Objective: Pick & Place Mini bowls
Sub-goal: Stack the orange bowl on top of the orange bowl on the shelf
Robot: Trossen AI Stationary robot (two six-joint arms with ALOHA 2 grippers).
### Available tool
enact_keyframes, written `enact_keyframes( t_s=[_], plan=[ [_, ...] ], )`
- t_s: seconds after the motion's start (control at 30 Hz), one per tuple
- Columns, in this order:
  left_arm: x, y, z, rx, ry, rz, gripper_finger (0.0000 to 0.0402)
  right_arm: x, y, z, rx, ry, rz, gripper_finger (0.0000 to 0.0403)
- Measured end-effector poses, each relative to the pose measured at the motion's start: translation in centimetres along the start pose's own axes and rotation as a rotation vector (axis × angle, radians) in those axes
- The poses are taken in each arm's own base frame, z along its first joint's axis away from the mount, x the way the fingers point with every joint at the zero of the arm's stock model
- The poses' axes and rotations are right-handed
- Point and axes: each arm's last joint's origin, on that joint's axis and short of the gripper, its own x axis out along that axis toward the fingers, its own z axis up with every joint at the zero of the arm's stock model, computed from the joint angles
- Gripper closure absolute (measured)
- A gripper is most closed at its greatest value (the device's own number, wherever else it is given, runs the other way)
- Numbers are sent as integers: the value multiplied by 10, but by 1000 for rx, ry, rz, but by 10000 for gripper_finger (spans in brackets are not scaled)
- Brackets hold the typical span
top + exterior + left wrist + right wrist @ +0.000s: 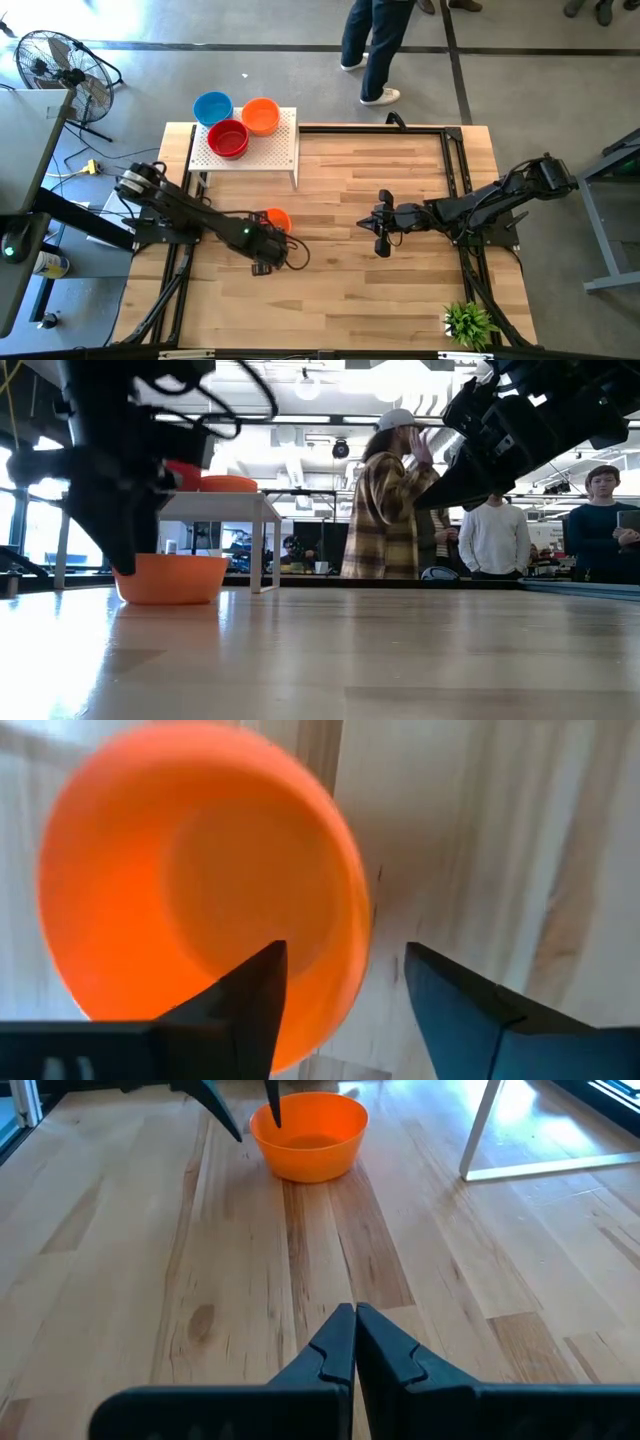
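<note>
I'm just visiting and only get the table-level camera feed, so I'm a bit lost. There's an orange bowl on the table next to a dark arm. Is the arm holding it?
Observer: No. The left gripper is open, one finger inside the rim of the orange bowl, the other outside.
Operator: Are there more bowls somewhere?
Observer: Yes, a blue bowl, a red bowl and a second orange bowl are on the white perforated stand.
Operator: And the other arm?
Observer: The right gripper is shut, empty, over bare table, pointing toward the bowl.
</note>
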Motion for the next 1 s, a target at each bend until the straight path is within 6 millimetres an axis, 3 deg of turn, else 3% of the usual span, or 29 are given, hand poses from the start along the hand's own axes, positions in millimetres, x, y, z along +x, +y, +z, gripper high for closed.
enact_keyframes(
  t_s=[0.17, 0.4, 0.5, 0.67, 0.8, 0.9, 1.0],
  plan=[
    [10, -1, -3, 0, 29, 36, 261, 0, 0, 0, 0, 0, 0, 403],
    [10, -2, -3, 36, 44, 6, 387, 0, 0, 0, -1, 0, 0, 403],
    [5, -3, 0, 34, 45, -12, 391, 0, 0, 0, -1, 0, 0, 403],
    [-30, -3, 20, 27, -18, -85, 397, 0, 0, 0, -1, 0, -1, 403],
    [-74, 0, 45, 49, -86, -112, 398, 0, 0, 0, -2, 4, -1, 403],
    [-111, 12, 63, 60, -153, -114, 399, 0, 0, -1, -3, 7, -2, 403],
    [-141, 37, 79, 14, -201, -98, 400, 0, 0, -1, -3, 7, -2, 403]
  ],
)
